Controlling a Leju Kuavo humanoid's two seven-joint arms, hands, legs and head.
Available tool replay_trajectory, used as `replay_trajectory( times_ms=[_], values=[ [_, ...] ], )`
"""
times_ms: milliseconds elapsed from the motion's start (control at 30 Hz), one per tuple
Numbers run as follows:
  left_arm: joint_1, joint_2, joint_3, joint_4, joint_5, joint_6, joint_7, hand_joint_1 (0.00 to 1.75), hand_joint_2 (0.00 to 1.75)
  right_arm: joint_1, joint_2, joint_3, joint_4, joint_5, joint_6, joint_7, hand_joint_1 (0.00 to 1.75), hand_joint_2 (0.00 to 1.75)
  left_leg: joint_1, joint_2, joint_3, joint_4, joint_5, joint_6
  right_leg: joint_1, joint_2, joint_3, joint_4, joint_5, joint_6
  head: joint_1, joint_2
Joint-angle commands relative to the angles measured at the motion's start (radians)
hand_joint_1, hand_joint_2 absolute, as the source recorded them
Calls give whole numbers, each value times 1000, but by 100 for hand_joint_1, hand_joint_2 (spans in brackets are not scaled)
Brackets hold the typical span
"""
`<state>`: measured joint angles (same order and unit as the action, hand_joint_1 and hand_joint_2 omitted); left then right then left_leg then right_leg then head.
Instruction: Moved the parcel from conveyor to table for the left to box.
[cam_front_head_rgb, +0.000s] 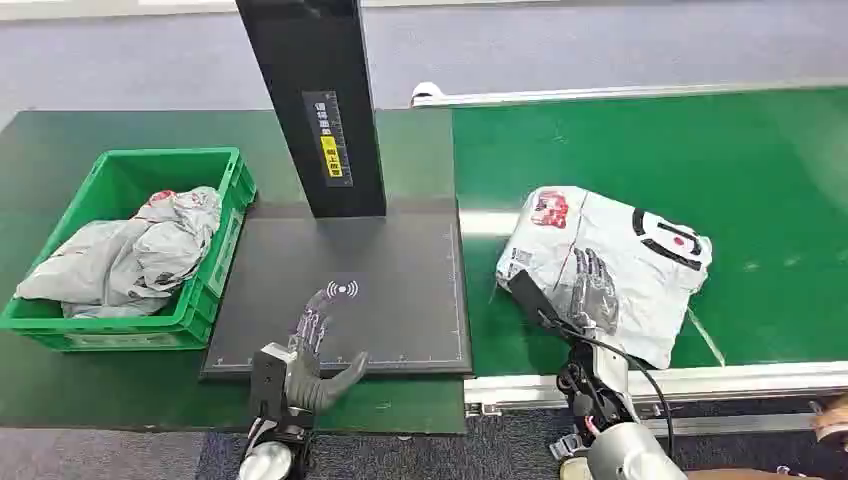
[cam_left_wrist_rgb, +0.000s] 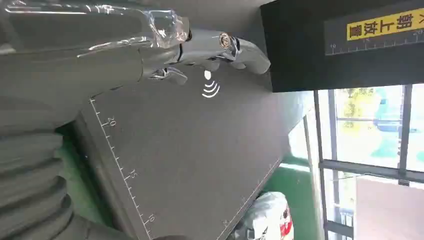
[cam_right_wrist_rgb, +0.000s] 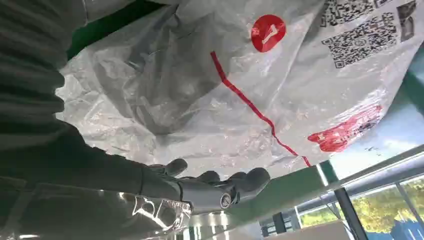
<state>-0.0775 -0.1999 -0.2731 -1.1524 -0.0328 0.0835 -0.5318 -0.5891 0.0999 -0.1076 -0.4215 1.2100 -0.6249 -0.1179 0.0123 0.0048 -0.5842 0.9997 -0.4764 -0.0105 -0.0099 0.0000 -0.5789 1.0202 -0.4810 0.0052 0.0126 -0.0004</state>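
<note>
A grey plastic parcel (cam_front_head_rgb: 645, 265) with red and black print lies on the green conveyor (cam_front_head_rgb: 700, 150), near its front edge. My right hand (cam_front_head_rgb: 593, 290) lies flat over the parcel's near left part, fingers stretched out and gripping nothing. In the right wrist view those fingers (cam_right_wrist_rgb: 210, 187) run along the crinkled parcel (cam_right_wrist_rgb: 240, 65). My left hand (cam_front_head_rgb: 315, 345) hovers open over the front of the black scanning mat (cam_front_head_rgb: 400, 260), thumb spread to the right. The left wrist view has the left hand (cam_left_wrist_rgb: 150, 45) above the mat (cam_left_wrist_rgb: 190, 150), with the parcel (cam_left_wrist_rgb: 265, 215) at the far edge.
A green crate (cam_front_head_rgb: 170, 155) at the left of the table holds grey bagged parcels (cam_front_head_rgb: 130, 255). A black post (cam_front_head_rgb: 315, 100) with a yellow label rises from the back of the mat. The conveyor's metal rail (cam_front_head_rgb: 700, 380) runs along its front.
</note>
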Motion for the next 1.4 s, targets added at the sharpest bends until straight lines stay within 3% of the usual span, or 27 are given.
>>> replay_trajectory(
  times_ms=[33, 233, 700, 733, 767, 967, 1100, 1400],
  values=[
    [-16, 16, -26, 38, 1, 7, 4, 0, 175, -35, -36, 18, 139, 20, 24, 139, 0, 175, 0, -1, 1, -1, 0, 1, 0, -1, 2, -1, 0, 0, 0, 0],
    [-10, 10, -30, 22, -1, 10, 14, 0, 175, -26, -54, 5, 173, 31, 37, 192, 0, 175, 0, -2, 2, -1, 0, 1, 0, -1, 2, -1, 0, 0, 0, 0],
    [-3, 10, -47, 32, -1, 4, 14, 0, 175, 4, -55, -30, 181, -3, 82, 173, 0, 175, 0, -2, 3, -2, 1, 1, 0, -2, 4, -3, 0, 0, 0, 0],
    [-2, 11, -49, 31, -1, 4, 14, 0, 175, 10, -56, -31, 179, -1, 74, 172, 155, 175, 0, -2, 2, -2, 0, 1, 0, -2, 3, -2, 0, 0, 0, 0],
    [-1, 12, -50, 29, -1, 2, 14, 0, 175, 14, -57, -37, 177, -7, 68, 154, 175, 175, 0, -2, 2, -1, 0, 1, 0, -2, 3, -2, 0, 0, 0, 0],
    [-6, 2, -45, 37, -3, -5, 16, 0, 175, 8, -53, -84, 157, -55, 36, 61, 175, 175, 0, -2, 2, -1, 0, 0, 0, -1, 3, -2, 0, 0, 0, 0],
    [-15, -6, -24, 46, -16, -4, 17, 0, 175, 13, 0, -190, 99, -241, -1, -189, 175, 175, 0, -1, 3, -2, 1, 0, 0, -1, 3, -2, 0, -1, 0, 0],
    [-17, -6, -23, 47, -16, -4, 17, 0, 175, 13, 1, -189, 98, -240, -1, -186, 175, 175, 0, 0, 2, -1, 0, 0, 0, 0, 2, -1, 0, 0, 0, 0]
  ],
)
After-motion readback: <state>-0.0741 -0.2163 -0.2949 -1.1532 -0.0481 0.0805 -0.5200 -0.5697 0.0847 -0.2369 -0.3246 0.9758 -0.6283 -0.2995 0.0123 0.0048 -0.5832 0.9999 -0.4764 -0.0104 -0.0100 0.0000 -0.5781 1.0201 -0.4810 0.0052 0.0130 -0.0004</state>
